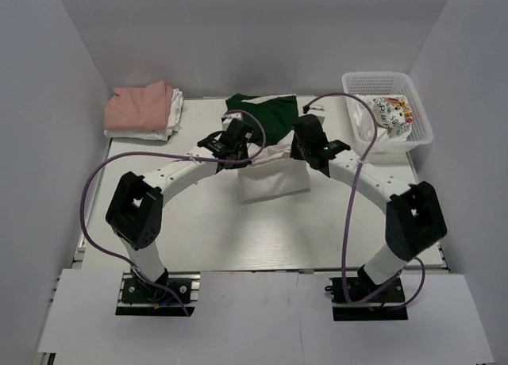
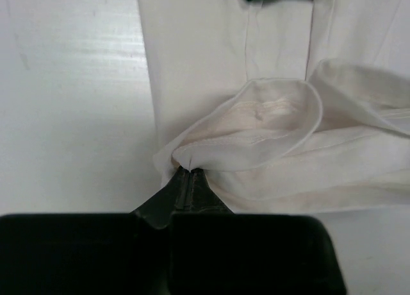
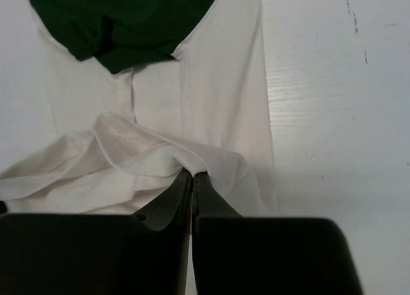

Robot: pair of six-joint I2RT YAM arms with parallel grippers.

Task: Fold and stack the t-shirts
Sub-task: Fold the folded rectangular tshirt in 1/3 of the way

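left tool [image 2: 189, 174] and right tool [image 3: 192, 176] each clamped on a near-hem corner of the white-and-green t-shirt [image 1: 274, 182], whose body runs straight away from both.

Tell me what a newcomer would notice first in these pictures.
At mid-table the left gripper and the right gripper each pinch the white shirt with green sleeves. At the far left a folded salmon-pink shirt lies on a white one; at the far right stands a white basket.
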